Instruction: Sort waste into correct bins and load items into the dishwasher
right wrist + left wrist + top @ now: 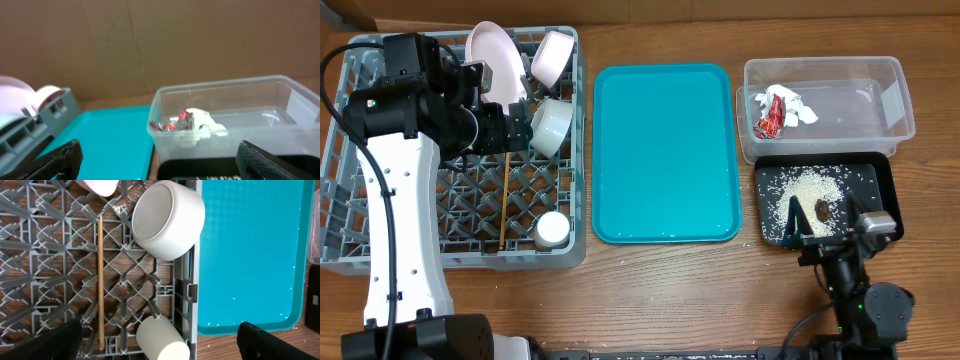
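Note:
The grey dish rack (380,245) holds the pink-white plate (492,55), pink bowl (553,57), pale blue-grey bowl (553,124), white cup (552,231) and a chopstick (504,200). My left gripper (510,128) hovers open and empty over the rack; its wrist view shows the bowl (167,220), cup (162,339) and chopstick (100,280). The clear tub (890,95) holds the red-and-white wrapper (778,108). The black tray (880,178) holds rice (807,188) and the brown lump (822,208). My right gripper (830,242) is open and empty at the tray's near edge.
The teal serving tray (665,150) lies between the rack and the bins, with a few stray rice grains (290,287) on it. The right wrist view shows the tub (225,127), wrapper (185,121) and teal tray (110,140). A cardboard wall stands behind the table.

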`<action>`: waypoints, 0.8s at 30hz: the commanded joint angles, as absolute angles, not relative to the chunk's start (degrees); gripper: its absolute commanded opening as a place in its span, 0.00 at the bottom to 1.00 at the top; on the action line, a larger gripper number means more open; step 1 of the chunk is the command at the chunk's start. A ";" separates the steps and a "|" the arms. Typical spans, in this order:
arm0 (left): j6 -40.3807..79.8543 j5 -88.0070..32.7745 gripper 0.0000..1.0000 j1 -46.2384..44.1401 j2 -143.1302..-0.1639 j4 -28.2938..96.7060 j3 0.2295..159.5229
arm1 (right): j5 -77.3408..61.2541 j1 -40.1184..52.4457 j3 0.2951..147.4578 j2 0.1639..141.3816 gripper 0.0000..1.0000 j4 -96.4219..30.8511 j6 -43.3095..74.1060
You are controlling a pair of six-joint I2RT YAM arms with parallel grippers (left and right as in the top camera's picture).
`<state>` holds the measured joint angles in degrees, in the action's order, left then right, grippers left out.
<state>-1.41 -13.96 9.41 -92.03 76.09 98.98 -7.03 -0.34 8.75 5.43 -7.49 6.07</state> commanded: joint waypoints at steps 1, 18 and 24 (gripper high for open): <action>-0.86 -14.44 1.00 9.32 -91.83 76.12 99.55 | -7.55 -0.51 3.55 1.87 1.00 -3.84 3.99; -0.86 -14.44 1.00 9.32 -91.83 76.12 99.55 | -7.79 -0.62 0.47 0.16 1.00 -3.95 4.47; -0.86 -14.44 1.00 9.32 -91.83 76.12 99.55 | -7.79 -0.62 0.47 0.16 1.00 -3.95 4.47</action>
<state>-1.41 -13.96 9.41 -92.03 76.09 98.98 -7.31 -0.38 1.06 0.84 -4.25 4.67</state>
